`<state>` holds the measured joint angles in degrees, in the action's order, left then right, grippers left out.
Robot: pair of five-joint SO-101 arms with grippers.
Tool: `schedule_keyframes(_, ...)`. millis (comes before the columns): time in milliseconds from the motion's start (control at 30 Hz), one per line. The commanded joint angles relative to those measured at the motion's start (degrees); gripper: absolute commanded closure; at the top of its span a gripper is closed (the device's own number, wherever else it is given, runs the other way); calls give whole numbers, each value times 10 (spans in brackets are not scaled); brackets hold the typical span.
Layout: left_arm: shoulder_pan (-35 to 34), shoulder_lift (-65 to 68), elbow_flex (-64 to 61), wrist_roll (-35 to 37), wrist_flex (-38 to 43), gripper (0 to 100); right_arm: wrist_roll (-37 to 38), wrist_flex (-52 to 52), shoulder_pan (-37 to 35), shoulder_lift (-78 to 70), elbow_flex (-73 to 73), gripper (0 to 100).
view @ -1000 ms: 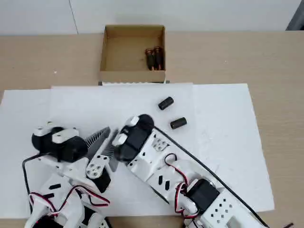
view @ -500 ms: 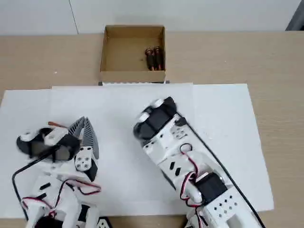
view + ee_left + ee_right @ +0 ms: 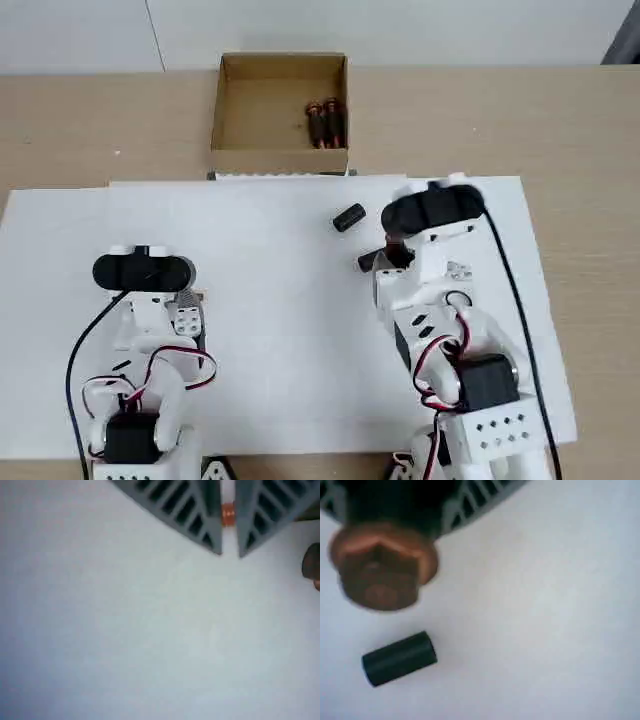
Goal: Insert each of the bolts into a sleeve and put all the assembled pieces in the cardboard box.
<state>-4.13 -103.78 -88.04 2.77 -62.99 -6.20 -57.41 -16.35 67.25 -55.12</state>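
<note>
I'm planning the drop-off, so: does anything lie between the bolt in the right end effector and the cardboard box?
Yes. A loose sleeve lies flat on the white sheet roughly between the right end effector, which grips the bolt, and the cardboard box. The box's near wall also faces it. Carried high, the bolt probably clears both.

White sheet (image 3: pixel 280 300) over wooden table (image 3: pixel 100 110)

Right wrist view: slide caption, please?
Copper-headed bolt held in the jaws, one black sleeve loose on the white paper.
</note>
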Motion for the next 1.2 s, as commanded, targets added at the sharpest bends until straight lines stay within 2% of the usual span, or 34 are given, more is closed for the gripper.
schedule_keyframes(0, -2, -5, -9, -2, 13, 994, -7, -24, 6, -48, 105, 995)
schedule_keyframes(533, -2, -5, -51, -1, 16, 994, 0, -25, 7, -596, 627, 995)
schedule_keyframes(800, -2, -5, -51, -1, 16, 994, 77, 74, 2, -833, 848, 995)
schedule_keyframes(1167, -3, -5, -51, -1, 16, 994, 178, 115, -40, -1067, 1058, 995)
